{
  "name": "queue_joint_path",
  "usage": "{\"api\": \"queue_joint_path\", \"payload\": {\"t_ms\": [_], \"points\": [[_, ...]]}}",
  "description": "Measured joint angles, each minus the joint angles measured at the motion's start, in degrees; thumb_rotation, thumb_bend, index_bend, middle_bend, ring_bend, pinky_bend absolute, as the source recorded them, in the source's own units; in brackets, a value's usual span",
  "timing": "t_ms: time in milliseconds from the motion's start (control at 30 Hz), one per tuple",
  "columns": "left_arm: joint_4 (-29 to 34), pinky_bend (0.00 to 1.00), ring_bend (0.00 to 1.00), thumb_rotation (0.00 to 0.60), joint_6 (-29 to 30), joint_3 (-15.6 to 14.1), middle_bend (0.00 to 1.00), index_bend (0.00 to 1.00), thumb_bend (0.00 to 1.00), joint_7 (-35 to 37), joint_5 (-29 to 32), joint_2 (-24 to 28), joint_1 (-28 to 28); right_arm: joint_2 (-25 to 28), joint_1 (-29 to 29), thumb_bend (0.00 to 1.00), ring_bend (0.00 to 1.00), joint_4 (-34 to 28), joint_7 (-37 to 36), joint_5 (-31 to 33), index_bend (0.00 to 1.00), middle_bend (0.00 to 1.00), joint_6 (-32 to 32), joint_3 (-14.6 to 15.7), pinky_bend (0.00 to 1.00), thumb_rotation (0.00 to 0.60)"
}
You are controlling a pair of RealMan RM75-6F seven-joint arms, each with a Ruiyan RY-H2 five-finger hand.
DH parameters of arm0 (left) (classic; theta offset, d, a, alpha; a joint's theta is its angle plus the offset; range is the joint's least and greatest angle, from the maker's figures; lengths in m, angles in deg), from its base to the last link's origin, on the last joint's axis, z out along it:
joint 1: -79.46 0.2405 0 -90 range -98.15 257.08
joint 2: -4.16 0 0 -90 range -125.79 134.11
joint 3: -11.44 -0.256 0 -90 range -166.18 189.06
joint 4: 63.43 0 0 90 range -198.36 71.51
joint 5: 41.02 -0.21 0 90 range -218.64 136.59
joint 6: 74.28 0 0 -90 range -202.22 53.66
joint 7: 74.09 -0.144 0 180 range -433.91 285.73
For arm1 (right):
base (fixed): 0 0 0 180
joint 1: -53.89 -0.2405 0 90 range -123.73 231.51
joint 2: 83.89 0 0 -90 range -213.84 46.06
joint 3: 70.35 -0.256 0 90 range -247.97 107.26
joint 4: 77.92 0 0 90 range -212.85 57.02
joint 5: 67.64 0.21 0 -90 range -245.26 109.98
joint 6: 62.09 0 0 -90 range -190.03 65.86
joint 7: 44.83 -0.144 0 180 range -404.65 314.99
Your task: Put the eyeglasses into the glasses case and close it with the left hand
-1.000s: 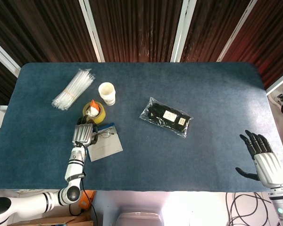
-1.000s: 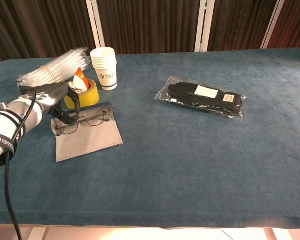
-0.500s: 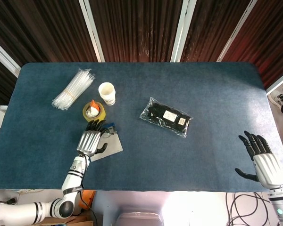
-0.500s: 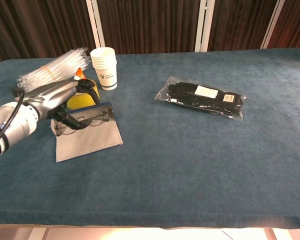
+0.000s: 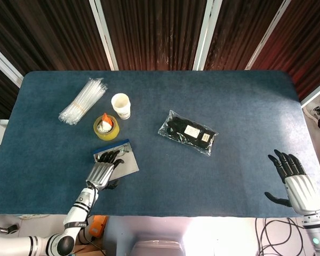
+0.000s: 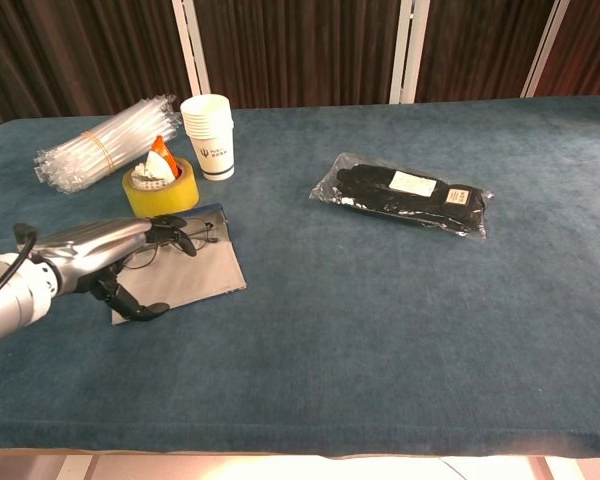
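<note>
The glasses case [image 5: 127,164] lies open and flat on the blue table, grey inside with a dark blue rim at its far edge. The thin-rimmed eyeglasses [image 6: 192,236] rest on its far half. My left hand [image 6: 90,255] stretches low over the case's left side with fingers extended, their tips over the glasses, and the thumb down by the case's near left corner; it holds nothing. In the head view the left hand [image 5: 102,170] covers part of the case [image 6: 195,272]. My right hand [image 5: 296,185] hovers open at the table's near right edge, far from the case.
A yellow tape roll [image 5: 105,127] with an orange-and-white object in it sits just behind the case. A stack of paper cups [image 5: 120,105] and a bundle of clear tubes [image 5: 82,100] stand further back. A bag of black gloves [image 5: 188,132] lies mid-table.
My left hand has let go of the glasses, drawn back toward the table's near edge and flattened out. The glasses stay on the case. The right hand barely shifted.
</note>
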Motion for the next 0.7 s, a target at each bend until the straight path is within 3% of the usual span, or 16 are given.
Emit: {"api": "queue_joint_path", "payload": {"t_ms": [333,700], "points": [[-0.38,0.00,0.00,0.568,-2.17,-0.71,0.00,0.26,0.29,-1.41,2.28,0.33,-0.73,0.03,-0.12,0.28,0.00,-0.07,-0.11,0.12,0.00,0.00,-0.16,-0.08,0.00,0.600],[-2.08,0.00,0.00,0.571,-0.13,-1.23,0.00,0.27,0.29,-4.51,2.74,-1.21,-0.95,0.25,0.06,0.28,0.00,-0.09,-0.55,-0.14,0.00,0.00,0.33,-0.03,0.00,0.600]]}}
